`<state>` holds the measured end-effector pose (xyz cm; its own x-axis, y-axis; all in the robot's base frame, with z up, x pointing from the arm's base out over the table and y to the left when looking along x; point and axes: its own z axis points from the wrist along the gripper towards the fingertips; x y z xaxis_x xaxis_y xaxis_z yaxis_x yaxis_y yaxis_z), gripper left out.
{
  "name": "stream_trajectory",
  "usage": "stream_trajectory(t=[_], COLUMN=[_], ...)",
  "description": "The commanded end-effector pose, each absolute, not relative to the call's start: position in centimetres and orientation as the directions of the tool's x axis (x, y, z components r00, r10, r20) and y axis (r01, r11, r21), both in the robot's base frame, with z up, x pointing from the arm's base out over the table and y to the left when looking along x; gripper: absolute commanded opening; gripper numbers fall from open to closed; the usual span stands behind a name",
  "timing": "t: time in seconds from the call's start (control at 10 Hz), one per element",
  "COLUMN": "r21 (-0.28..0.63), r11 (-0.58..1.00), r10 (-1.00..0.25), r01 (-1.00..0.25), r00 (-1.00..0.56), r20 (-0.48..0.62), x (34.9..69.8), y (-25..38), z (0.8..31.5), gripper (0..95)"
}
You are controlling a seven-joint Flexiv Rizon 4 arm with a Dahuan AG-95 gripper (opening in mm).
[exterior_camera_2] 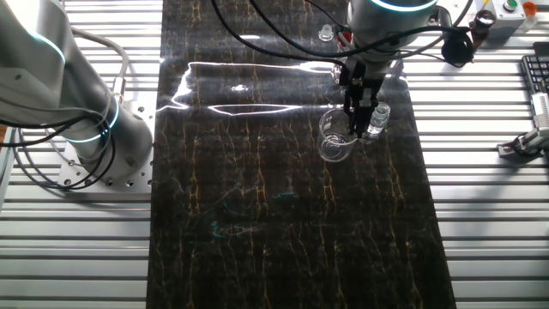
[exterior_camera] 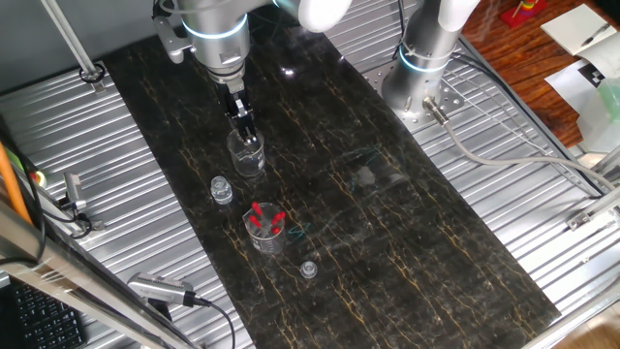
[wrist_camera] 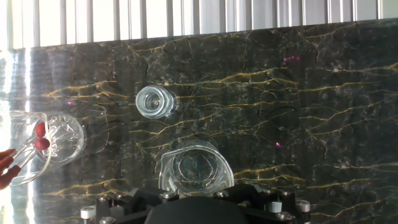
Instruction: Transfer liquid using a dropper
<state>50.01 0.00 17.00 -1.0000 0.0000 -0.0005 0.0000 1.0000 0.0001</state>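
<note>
We see the black two-finger gripper [exterior_camera: 244, 131] directly above the clear glass beaker [exterior_camera: 248, 155]; jaw state unclear, can't tell. Red-bulbed droppers [exterior_camera: 263, 221] stand in a clear glass cup [exterior_camera: 265, 233] near the beaker. Small clear glass bottle [exterior_camera: 222, 190] sits just beside the beaker.

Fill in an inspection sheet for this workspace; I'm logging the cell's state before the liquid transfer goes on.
Surface: dark marble-pattern mat, glare patches.
Job's things: clear beaker under the gripper; small glass vial beside it; beaker holding red-bulbed droppers; small cap lying apart.
Clutter: nothing seen on the mat.
Grippers: gripper low over the clear beaker; finger state unclear.
Cables: grey cables trail from the second arm's base.
Surroundings: ribbed aluminium table, keyboard.
</note>
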Motion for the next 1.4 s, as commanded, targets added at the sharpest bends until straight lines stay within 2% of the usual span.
stream_trajectory(t=[0.1, 1.4], r21=[0.029, 0.023], r11=[0.988, 0.987], r10=[-0.153, -0.162], r01=[-0.153, -0.162], r00=[-0.988, -0.987], r20=[0.003, 0.009], x=[50.00, 49.96], y=[0.00, 0.02], z=[17.00, 17.01], gripper=[0.0, 0.0])
